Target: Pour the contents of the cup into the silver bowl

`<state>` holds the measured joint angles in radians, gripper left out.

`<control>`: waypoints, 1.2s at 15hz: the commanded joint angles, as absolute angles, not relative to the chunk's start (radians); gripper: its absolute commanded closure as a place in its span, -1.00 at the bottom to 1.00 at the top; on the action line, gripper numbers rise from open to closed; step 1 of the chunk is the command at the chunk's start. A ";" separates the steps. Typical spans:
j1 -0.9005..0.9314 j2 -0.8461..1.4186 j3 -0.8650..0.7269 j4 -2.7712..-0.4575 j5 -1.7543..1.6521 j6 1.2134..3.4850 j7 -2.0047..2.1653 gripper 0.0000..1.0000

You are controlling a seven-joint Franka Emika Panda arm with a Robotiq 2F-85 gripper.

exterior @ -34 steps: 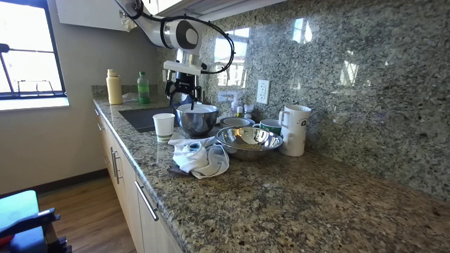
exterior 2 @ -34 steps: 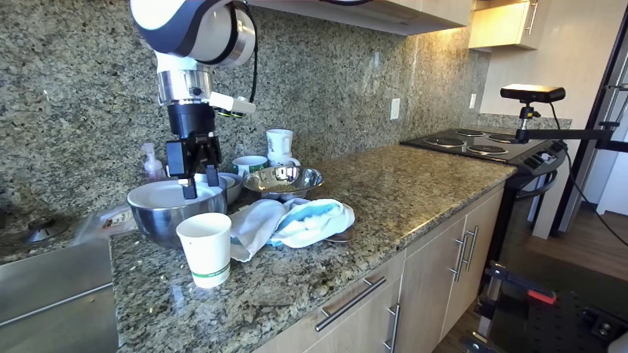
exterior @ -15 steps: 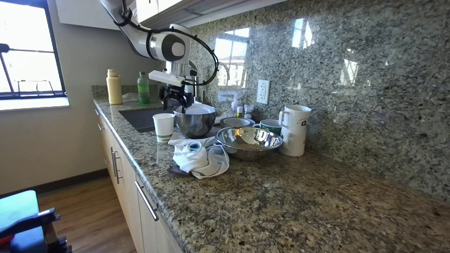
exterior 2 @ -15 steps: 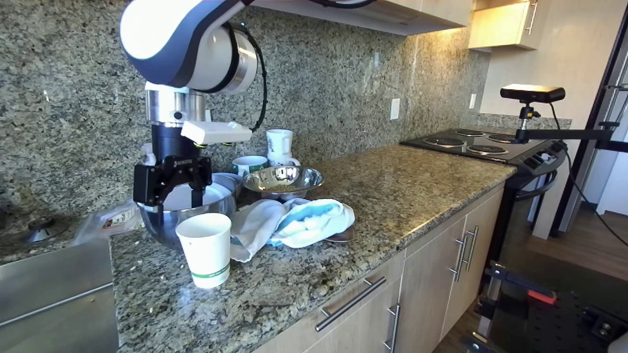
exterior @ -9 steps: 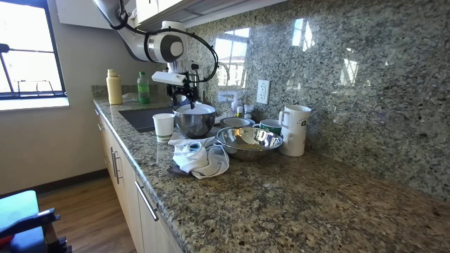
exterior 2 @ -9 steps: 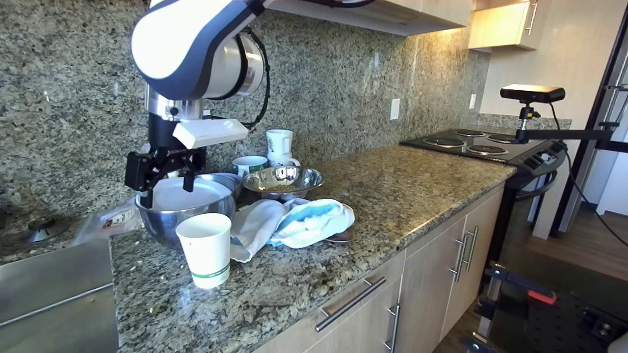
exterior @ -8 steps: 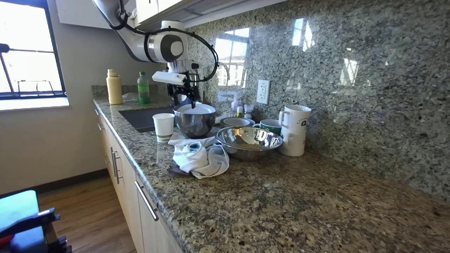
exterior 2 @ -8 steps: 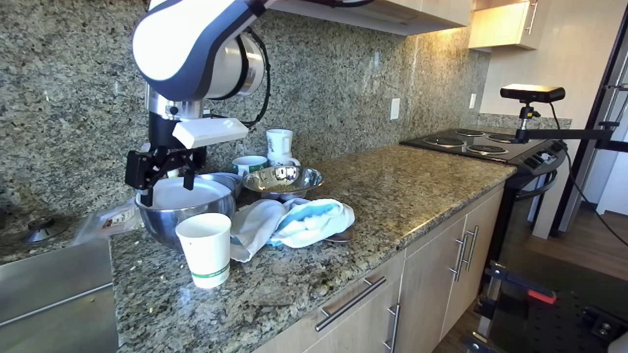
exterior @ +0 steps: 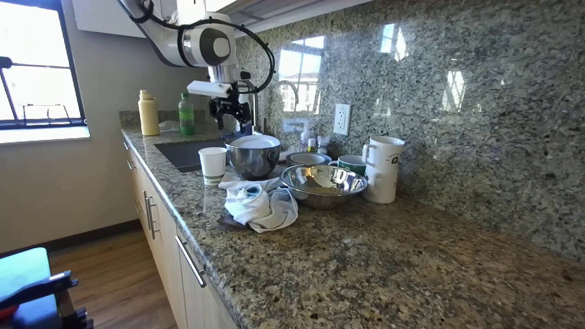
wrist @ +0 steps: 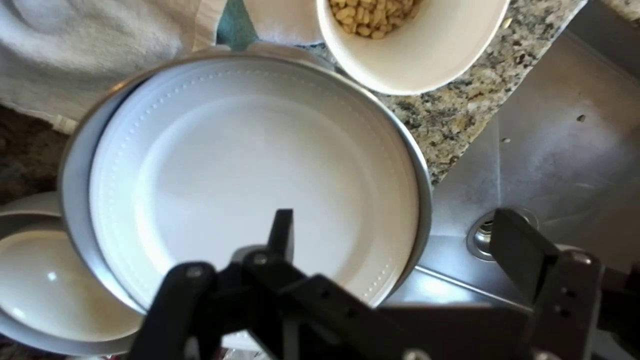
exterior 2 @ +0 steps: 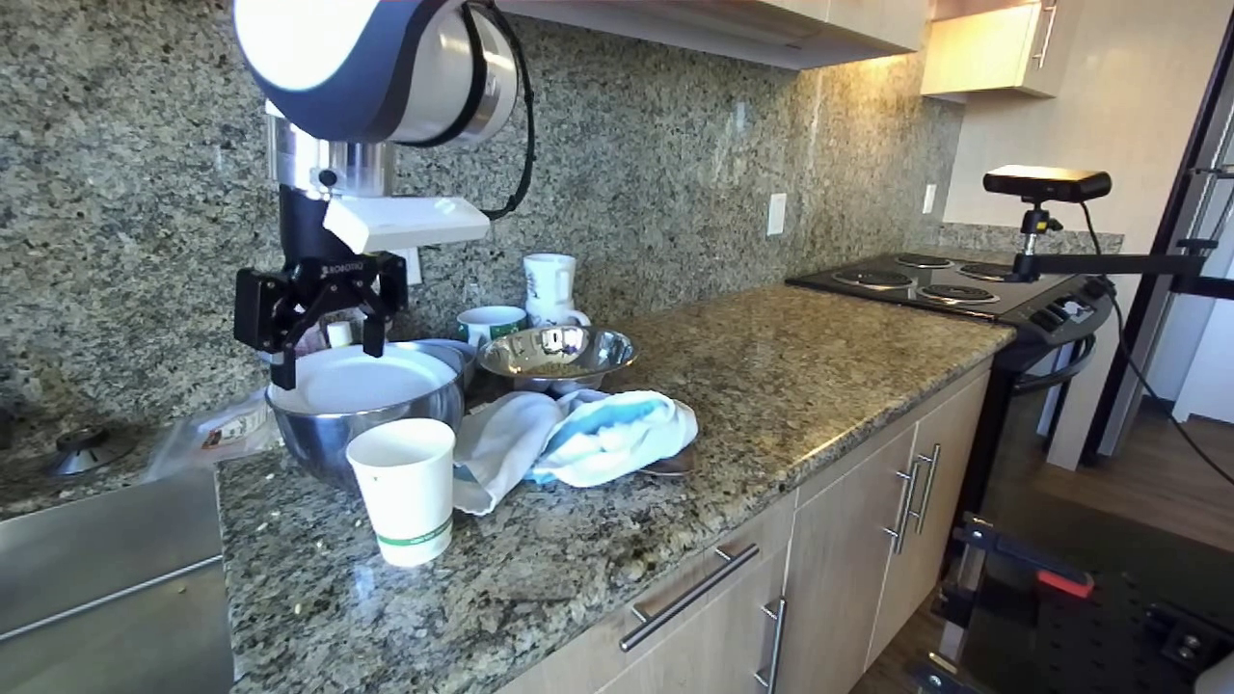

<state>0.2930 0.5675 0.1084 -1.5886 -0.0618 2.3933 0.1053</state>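
Note:
The white paper cup with a green band near its base stands upright on the counter by the sink, in both exterior views (exterior: 213, 162) (exterior 2: 403, 492). The wrist view looks into the cup (wrist: 425, 55) and shows pale grains inside. The wide silver bowl stands beyond the towel, in both exterior views (exterior: 320, 201) (exterior 2: 588, 347), with some grains in it; it is out of the wrist view. My gripper (exterior: 232, 127) (exterior 2: 328, 365) (wrist: 392, 215) is open and empty, above the steel pot, apart from the cup. In the wrist view its fingers are spread wide.
A deep steel pot (exterior: 253, 163) (exterior 2: 333, 448) holding a white plate (wrist: 250, 165) stands beside the cup. A crumpled towel (exterior: 260, 205) (exterior 2: 598, 439) lies between cup and silver bowl. The sink (exterior 2: 106, 588) borders the counter. Stacked white mugs (exterior: 384, 171) stand behind the silver bowl.
Over the last two seconds my gripper has shifted toward the sink side and dipped, then risen again in the last half second. It stays open. Cup and silver bowl have not moved, but the steel pot has shifted slightly.

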 commanded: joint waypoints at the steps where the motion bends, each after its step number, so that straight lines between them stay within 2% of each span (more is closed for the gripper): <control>1: 0.315 0.440 0.108 -1.692 -0.068 2.328 0.182 -1.00; 6: 0.316 0.379 0.129 -1.772 -0.037 2.247 0.263 -1.00; 18: 0.301 0.401 0.092 -1.909 -0.031 2.326 0.437 -1.00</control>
